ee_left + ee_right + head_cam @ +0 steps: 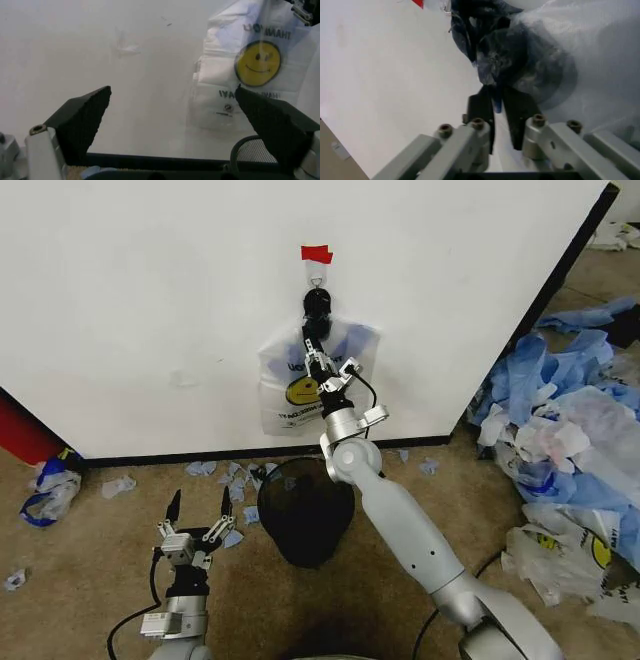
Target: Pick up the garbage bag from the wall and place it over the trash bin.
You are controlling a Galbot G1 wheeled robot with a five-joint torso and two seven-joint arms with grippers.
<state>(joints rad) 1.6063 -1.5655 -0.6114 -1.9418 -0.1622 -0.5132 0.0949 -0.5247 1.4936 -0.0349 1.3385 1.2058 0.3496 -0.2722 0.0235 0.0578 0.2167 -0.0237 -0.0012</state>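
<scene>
Bag: the garbage bag (290, 385) hangs flat against the wall (150, 300), its blue handles gathered at the small metal hook under a strip of red tape (316, 254), directly above the trash bin (305, 510) on the floor.
Handling: thin film, surely almost weightless and limp; I'd expect it to crumple, cling and slip between smooth pads, and to tear if yanked against the hook.
Where to hold: the bunched handles just below the hook look the soundest spot, since the layers are thick there and the mouth would open below.
Right gripper (318, 365): raised against the bag's upper middle; in the wrist view its two dark fingers (481, 112) stand nearly together with a fold of blue handle plastic pinched between them.
Left gripper (198, 515): held well above the floor, left of the bin, fingers spread wide, touching nothing.
Risk: a pinch this narrow may catch only one layer.
</scene>
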